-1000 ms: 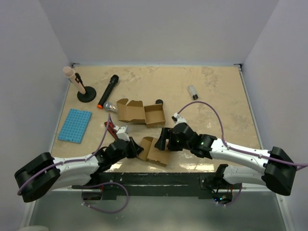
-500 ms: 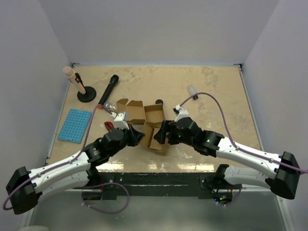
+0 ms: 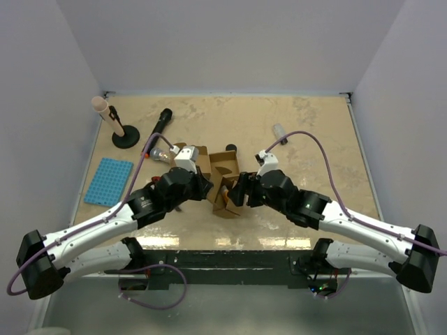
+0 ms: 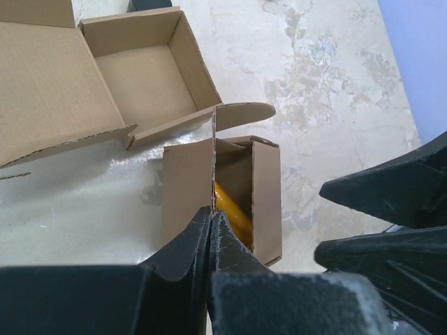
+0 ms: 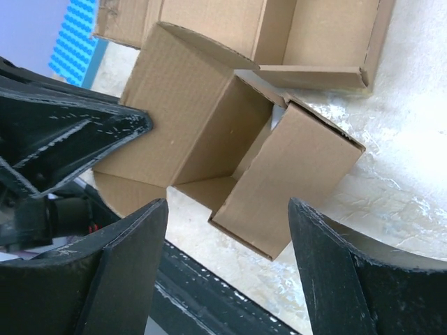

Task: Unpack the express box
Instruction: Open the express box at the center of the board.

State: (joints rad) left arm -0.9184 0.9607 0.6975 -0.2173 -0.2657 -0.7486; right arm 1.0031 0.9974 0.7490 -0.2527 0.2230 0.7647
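The left arm (image 3: 91,234) and the right arm (image 3: 363,223) share one build: smooth white link shells set between bulky matte black joint housings. A thin lilac cable (image 3: 302,134) loops off the right arm at 2 o'clock of the top view. A small white block (image 3: 185,159) caps each wrist. The wedge-shaped matte black fingers (image 5: 119,279) show fine pale scratches at 7 o'clock.

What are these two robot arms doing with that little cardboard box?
They are unpacking it. The left pincer is shut on one cardboard wall of the small box, pinching it. The right pincer is open, close by the same box, and grips nothing. The box is open, and something yellow shows inside, not yet taken out. A second opened box lies just behind, its visible compartment empty.
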